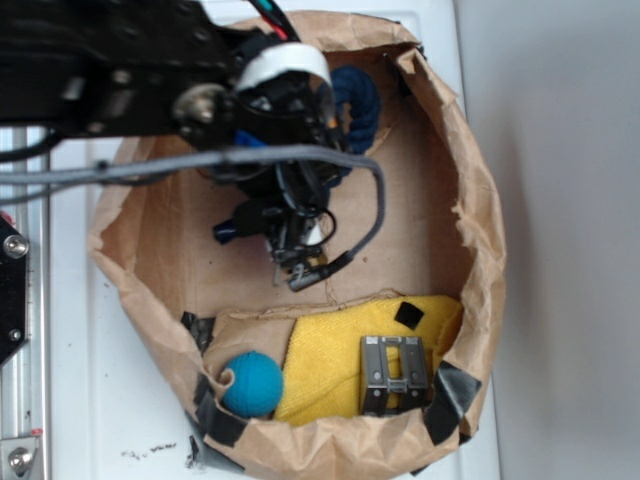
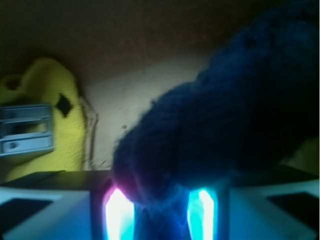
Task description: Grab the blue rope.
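The blue rope (image 1: 358,100) is thick, dark navy and fuzzy, and lies coiled at the far side of the paper-lined box, partly hidden behind my arm. In the wrist view the blue rope (image 2: 225,125) fills the right half and runs down between the two glowing pads (image 2: 119,215). My gripper (image 2: 160,202) is shut on the rope, with a pad pressed against each side of it. From outside, my gripper (image 1: 300,262) points down over the box's cardboard floor, and a shiny blue end (image 1: 226,231) sticks out to its left.
The brown paper wall (image 1: 480,230) rings the box. At the near side lie a yellow cloth (image 1: 325,370), a grey metal clip (image 1: 393,375) on it and a teal felt ball (image 1: 251,384). A grey cable (image 1: 378,200) loops beside the gripper.
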Robot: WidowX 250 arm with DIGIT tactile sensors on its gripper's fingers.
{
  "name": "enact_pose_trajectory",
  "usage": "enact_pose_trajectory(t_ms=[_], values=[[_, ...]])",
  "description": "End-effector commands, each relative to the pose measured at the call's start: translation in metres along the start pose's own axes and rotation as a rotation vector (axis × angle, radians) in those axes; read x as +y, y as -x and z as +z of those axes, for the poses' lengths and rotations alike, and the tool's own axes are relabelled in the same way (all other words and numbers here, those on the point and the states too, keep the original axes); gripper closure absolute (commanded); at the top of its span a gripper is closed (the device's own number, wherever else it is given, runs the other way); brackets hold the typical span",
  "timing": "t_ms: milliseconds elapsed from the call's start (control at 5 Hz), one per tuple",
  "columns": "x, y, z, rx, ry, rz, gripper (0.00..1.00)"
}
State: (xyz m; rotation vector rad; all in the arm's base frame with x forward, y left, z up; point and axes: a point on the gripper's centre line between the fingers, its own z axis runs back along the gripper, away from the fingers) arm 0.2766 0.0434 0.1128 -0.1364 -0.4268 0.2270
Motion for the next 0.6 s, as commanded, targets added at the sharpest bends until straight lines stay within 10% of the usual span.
enact_pose_trajectory(t_ms=[0,400], values=[[-0.044,-0.026,0.046,-0.008,-0.065,-0.069,1.00],[-0.062,-0.018,0.060,-0.034,-0.021,-0.118,1.00]])
